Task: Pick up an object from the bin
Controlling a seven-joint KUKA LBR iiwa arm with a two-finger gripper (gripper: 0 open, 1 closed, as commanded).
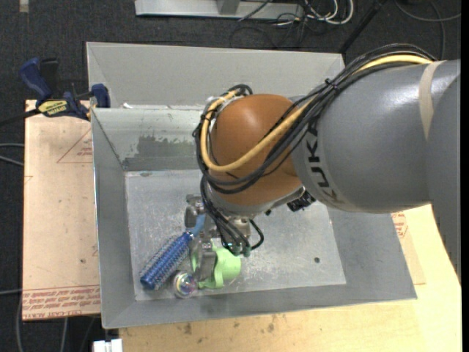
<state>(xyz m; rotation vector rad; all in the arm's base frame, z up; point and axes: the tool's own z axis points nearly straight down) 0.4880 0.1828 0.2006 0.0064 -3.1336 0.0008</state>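
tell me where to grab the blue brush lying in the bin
Probably across its narrow width near mid-length, coming from above. The blue brush lies flat and slanted, and its lower-left half is free, while its upper end crowds the green thing.

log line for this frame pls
phase: gripper low in bin | over: green plastic piece, front-left floor | beside: blue bristly brush, small clear ball | grasp: unclear
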